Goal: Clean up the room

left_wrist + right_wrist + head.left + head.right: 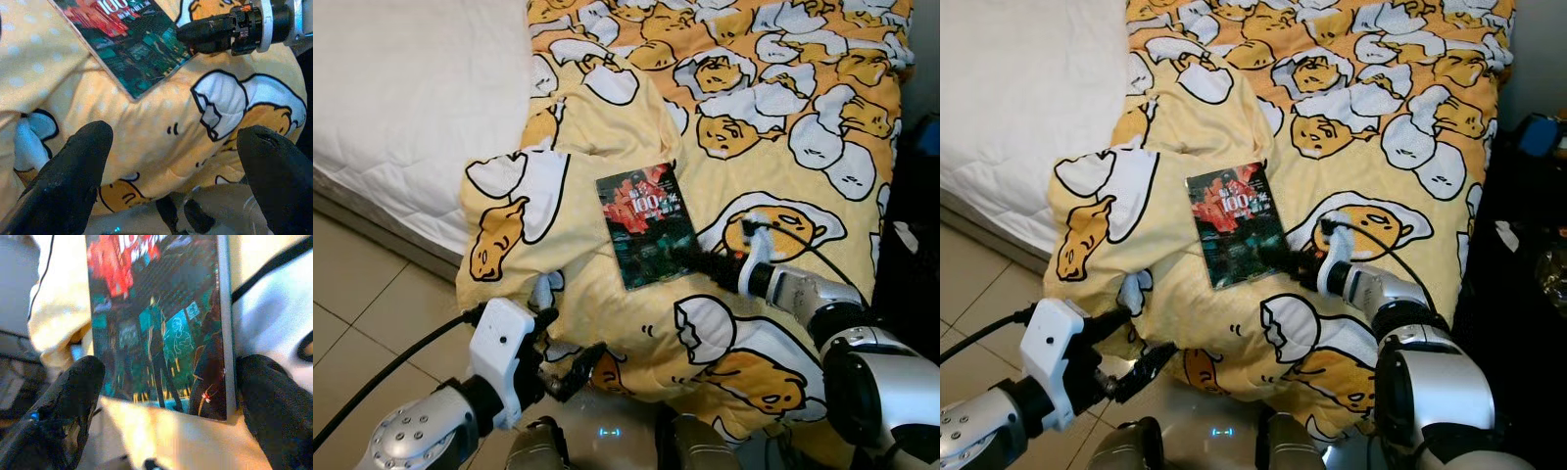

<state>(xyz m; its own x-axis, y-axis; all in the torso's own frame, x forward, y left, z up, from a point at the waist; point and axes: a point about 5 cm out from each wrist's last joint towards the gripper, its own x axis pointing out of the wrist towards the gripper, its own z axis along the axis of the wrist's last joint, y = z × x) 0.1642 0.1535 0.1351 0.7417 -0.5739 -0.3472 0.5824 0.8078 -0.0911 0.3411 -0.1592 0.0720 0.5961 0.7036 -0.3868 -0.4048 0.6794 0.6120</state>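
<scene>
Right gripper [677, 257], fingers spread, is reaching the near corner of a dark red-and-teal paperback book [645, 224] lying flat on the yellow egg-patterned duvet [607, 117]. Sliding one finger beneath the cover should help. Left gripper [570, 364] is hovering open nearby.

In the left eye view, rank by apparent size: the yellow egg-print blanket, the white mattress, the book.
1. yellow egg-print blanket, covering most of the picture.
2. white mattress, bare at the left.
3. book, smallest, lying on the blanket with the right gripper at its edge.
</scene>
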